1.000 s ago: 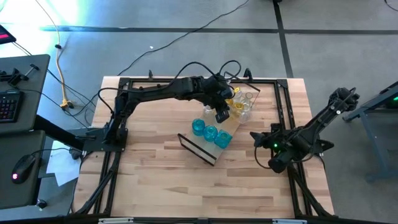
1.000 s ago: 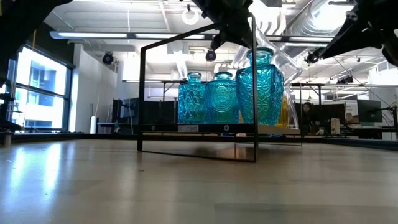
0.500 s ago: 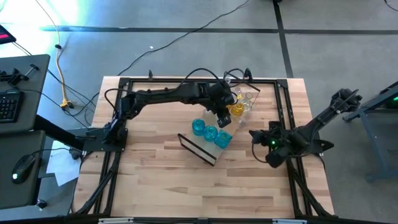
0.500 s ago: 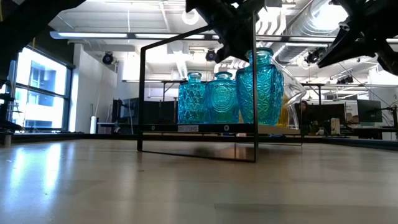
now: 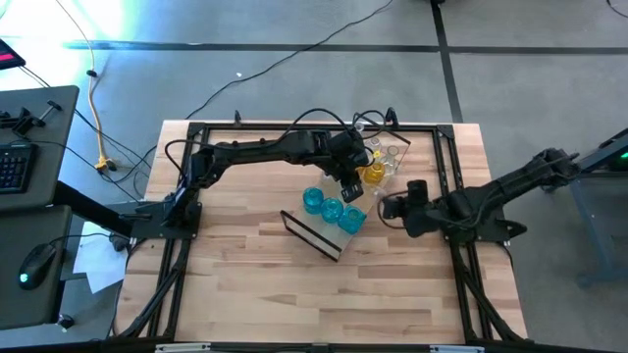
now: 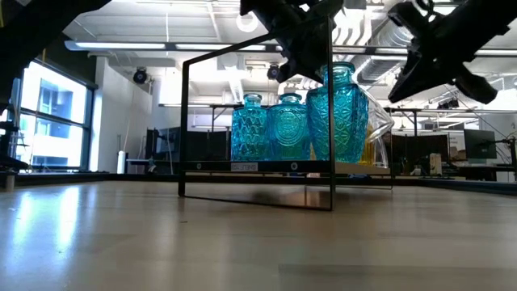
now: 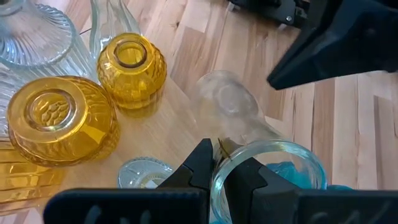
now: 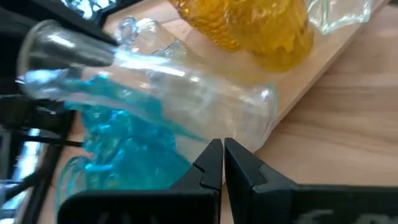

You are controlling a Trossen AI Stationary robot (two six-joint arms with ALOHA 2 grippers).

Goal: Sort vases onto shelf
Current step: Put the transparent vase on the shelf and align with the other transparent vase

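Three teal vases (image 5: 332,207) already stand in a row on the shelf (image 5: 323,238), with amber vases (image 5: 373,174) and clear ones behind them. The left hand (image 5: 350,188) grips the rim of a clear vase (image 8: 168,74) tilted over the shelf, not yet set upright. The right hand (image 5: 391,208), clenched and empty, hangs just beside the shelf.

Grey floor (image 5: 294,78), bright window (image 6: 56,121), ceiling lights (image 6: 250,20).

Glossy cut-pattern glass on the teal vases (image 6: 291,128), amber vases (image 7: 59,121) ribbed and shiny too. The clear vase (image 8: 180,81) is smooth glass. Shelf (image 5: 368,199) is pale matt wood (thin black wire frames), and the tabletop (image 5: 255,265) is satin-finished planked wood.
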